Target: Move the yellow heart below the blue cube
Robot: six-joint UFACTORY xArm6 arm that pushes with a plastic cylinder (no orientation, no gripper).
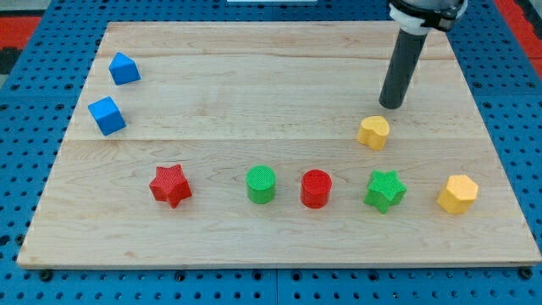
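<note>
The yellow heart [373, 132] lies on the wooden board right of the middle. My tip [391, 105] stands just above and slightly right of it, a small gap apart. The blue cube [107, 115] sits at the view's left, far from the heart. A second blue block [124, 69], wedge-like, sits just above the cube.
Along the view's lower part lie a red star [171, 185], a green cylinder [261, 185], a red cylinder [316, 188], a green star [385, 190] and a yellow hexagon [458, 194]. The wooden board [254, 93] rests on a blue perforated table.
</note>
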